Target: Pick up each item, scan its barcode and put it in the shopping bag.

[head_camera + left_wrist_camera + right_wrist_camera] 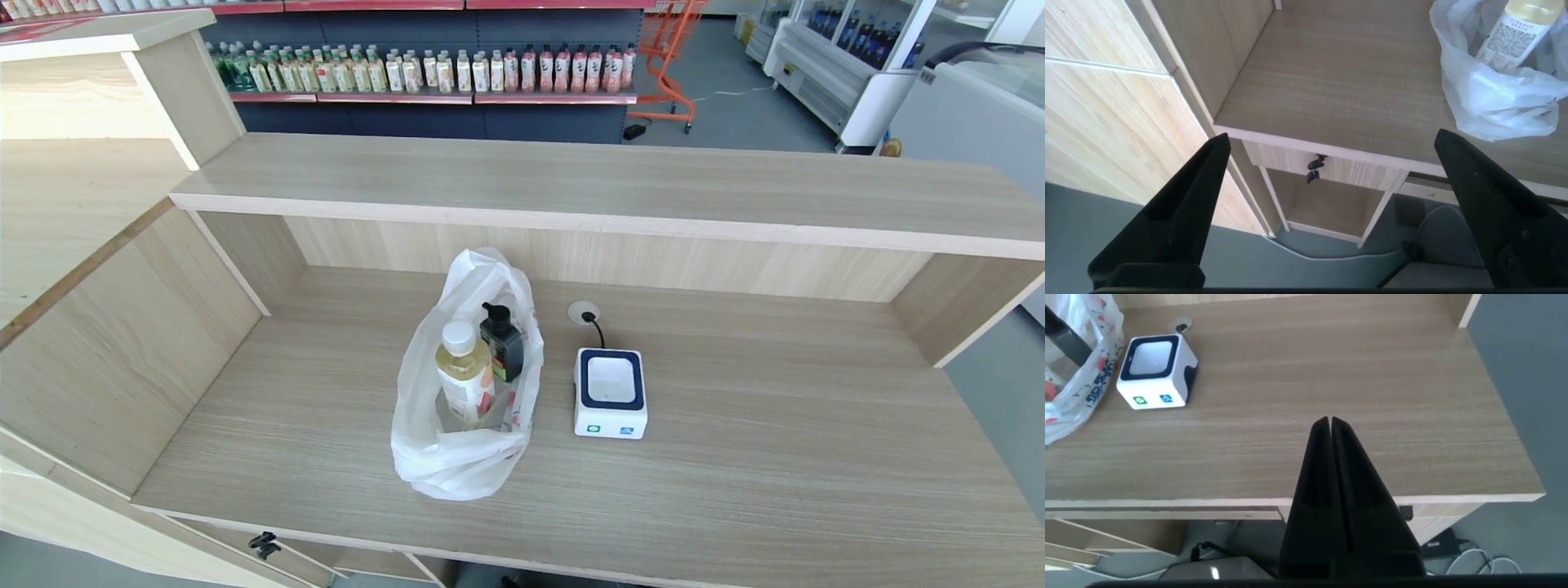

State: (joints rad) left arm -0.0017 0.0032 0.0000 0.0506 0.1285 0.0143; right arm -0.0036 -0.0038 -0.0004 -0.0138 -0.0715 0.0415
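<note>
**Shopping bag** (457,445): white thin plastic with red print. It stands on the tabletop (735,441) near the middle, just beside the scanner on the scanner's left. The mouth is open and the handles are slack.

**Bag contents, two items:**
- Pale-capped bottle (464,371): clear, with yellowish liquid and a light label. It is roughly upright at the front of the bag.
- Dark pump bottle (502,345): black pump head, set just behind the pale-capped bottle on the scanner side. The two look to be touching.

**Scanner** (610,392): white box with a dark blue frame around a pale window facing up. It sits on the tabletop outside the bag. A black cable (597,331) runs from its back to a round port in the tabletop.

**Left gripper** (1333,140): fingers (1176,220) spread wide with nothing between them. It hangs off the front left corner of the tabletop, with the bag near. Keys (1314,167) hang in the drawer front below the edge.

**Right gripper** (1329,423): fingers (1327,498) pressed together and holding nothing. It is at the front edge of the tabletop, well apart from the scanner.

**Background**: a store shelf (424,96) carries a row of bottles.
</note>
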